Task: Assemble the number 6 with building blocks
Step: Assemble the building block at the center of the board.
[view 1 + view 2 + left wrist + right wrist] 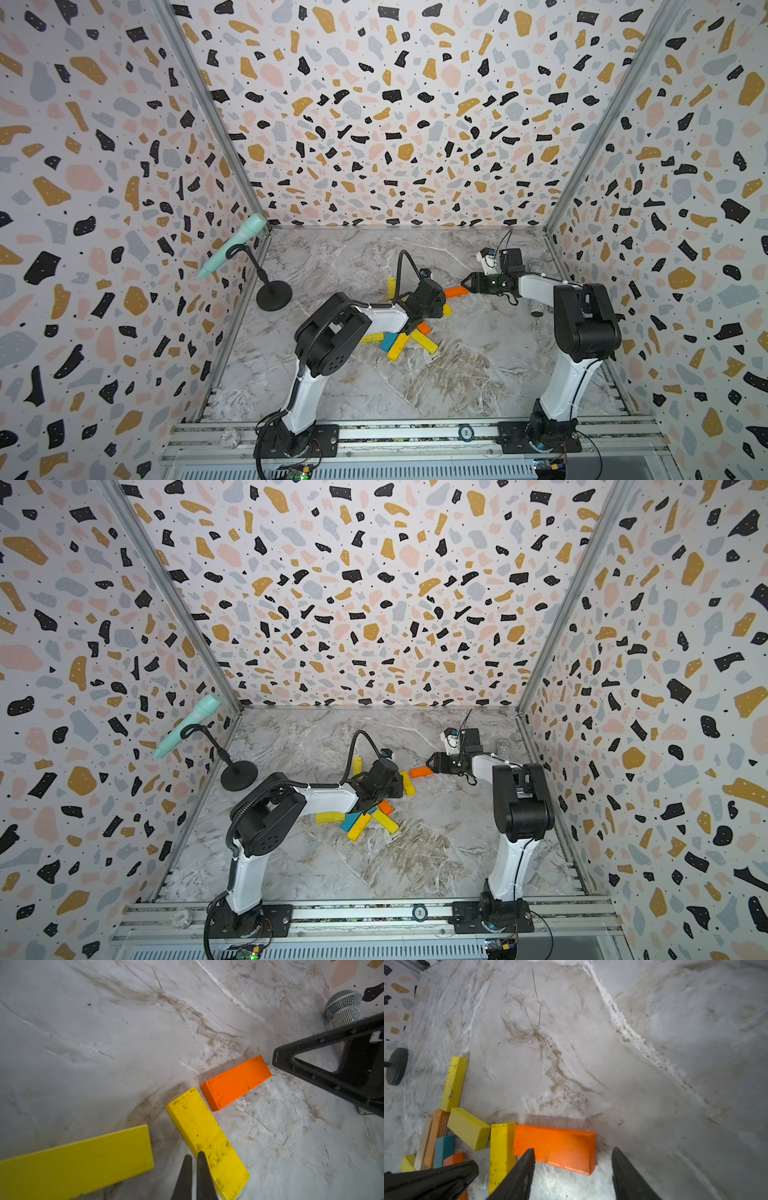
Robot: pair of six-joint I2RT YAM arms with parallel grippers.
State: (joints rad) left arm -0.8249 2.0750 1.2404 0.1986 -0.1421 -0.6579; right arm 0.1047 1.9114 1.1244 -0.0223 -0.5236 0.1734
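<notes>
Terrazzo-patterned walls (395, 104) close three sides around a marble-look desk (374, 395); both arms are mounted on its near edge, the left arm (349, 320) reaching over the middle, the right arm (582, 320) bending in from the right side; a mint-green microphone (232, 245) leans in a black stand (273, 295) by the left wall, well apart from the work; a silver glitter microphone (344, 1006) lies by the right wall, partly under the right arm.

In both top views the left arm's wrist lies across the building blocks (398, 347) and hides several; we see them on the middle of the desk, split into a far cluster and a nearer fan; the right end effector (573, 1150) stands wide and holds nothing, one fingertip crossing the long face of the orange plank (554, 1142), the other past that plank's end; the left end effector (194, 1156) is pinched together on nothing, its tips over the edge of a scuffed yellow plank (205, 1134).

The orange plank lies flat, bright and clean-edged; its other end sits just beside a corner of the scuffed yellow plank, and we cannot tell whether they touch; a second yellow plank (76, 1165) lies near at an angle, a third yellow plank (454, 1083) beyond it; in the nearer fan, more yellow planks (424, 341), a teal plank (389, 341) and a second orange plank (424, 328) spread from under the wrist; a pale wood plank (423, 1140) lies alongside a paler orange plank (437, 1136).
</notes>
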